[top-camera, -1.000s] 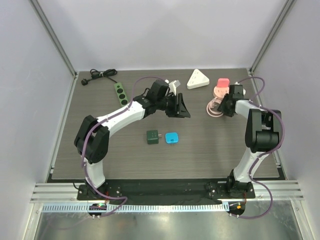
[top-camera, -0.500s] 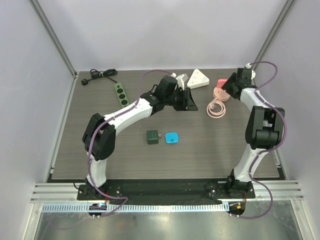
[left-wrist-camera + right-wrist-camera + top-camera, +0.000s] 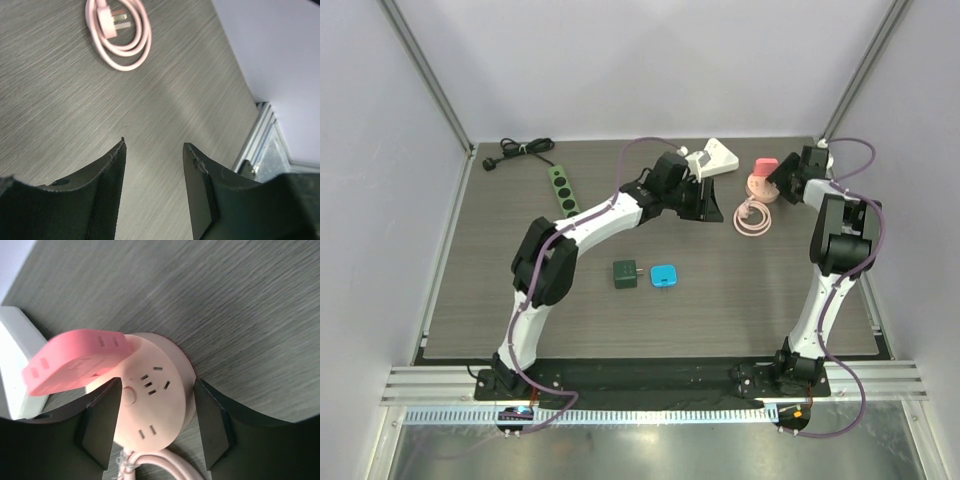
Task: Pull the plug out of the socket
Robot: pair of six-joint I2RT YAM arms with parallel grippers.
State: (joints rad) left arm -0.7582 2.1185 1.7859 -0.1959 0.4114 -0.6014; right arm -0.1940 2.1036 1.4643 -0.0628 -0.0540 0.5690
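Note:
A round pink socket (image 3: 152,400) lies on the table at the far right, also seen in the top view (image 3: 758,186). A coral-pink block plug (image 3: 75,362) sits tilted on its far side (image 3: 766,165). My right gripper (image 3: 158,381) is open, its fingers on either side of the socket body without touching it; in the top view it (image 3: 782,175) is just right of the socket. My left gripper (image 3: 153,145) is open and empty above bare table, left of the socket (image 3: 712,208). The socket's pink coiled cable (image 3: 114,25) lies ahead of it.
A white triangular power strip (image 3: 720,157) lies behind the left gripper, and its edge shows in the right wrist view (image 3: 15,355). A green power strip (image 3: 560,187) with a black cable lies at the far left. A dark green cube (image 3: 625,274) and a blue cube (image 3: 664,275) sit mid-table.
My left arm has reached further right and back, toward the white strip. My right gripper has swung to the far side and now straddles the pink socket.

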